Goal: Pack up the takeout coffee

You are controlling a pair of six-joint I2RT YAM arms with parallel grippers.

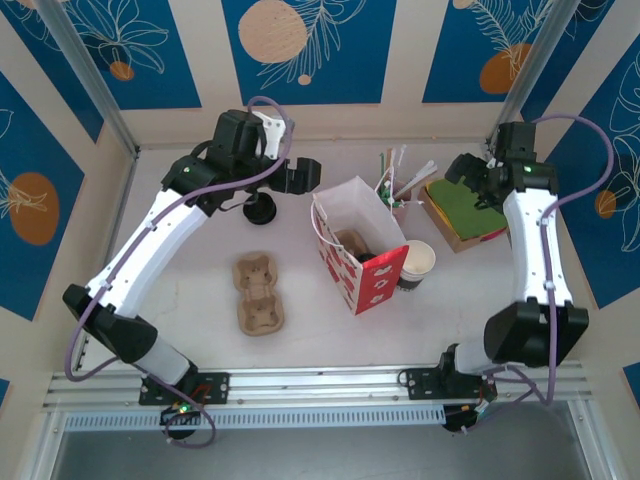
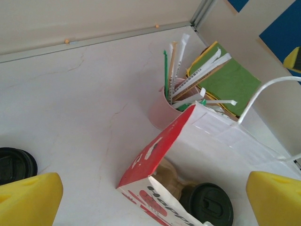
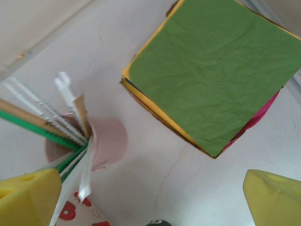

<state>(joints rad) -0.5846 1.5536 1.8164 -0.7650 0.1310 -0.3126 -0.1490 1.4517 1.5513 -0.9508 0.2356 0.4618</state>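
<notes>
- One pulp carrier (image 1: 258, 293) with two wells lies on the table (image 1: 180, 290); a second carrier (image 2: 171, 181) sits inside the bag.
- Left gripper (image 2: 151, 200): fingers spread wide, grasping nothing. One black lid (image 2: 14, 165) rests near one fingertip; whether a cup stands under it, I cannot tell.
- One red-and-white paper bag (image 1: 350, 215); the dark lettering on its side reads "Happy".
- The takeout coffee (image 2: 207, 202) stands in the bagged carrier, just ahead of the left gripper.
- One lidless cup (image 1: 417, 260) stands just beside the bag.
- One pink cup (image 3: 108, 141) of stirrers; one napkin stack (image 3: 211, 70), green on top.
- Right gripper (image 3: 150, 197): released, above the table between the pink cup and the napkin stack.
</notes>
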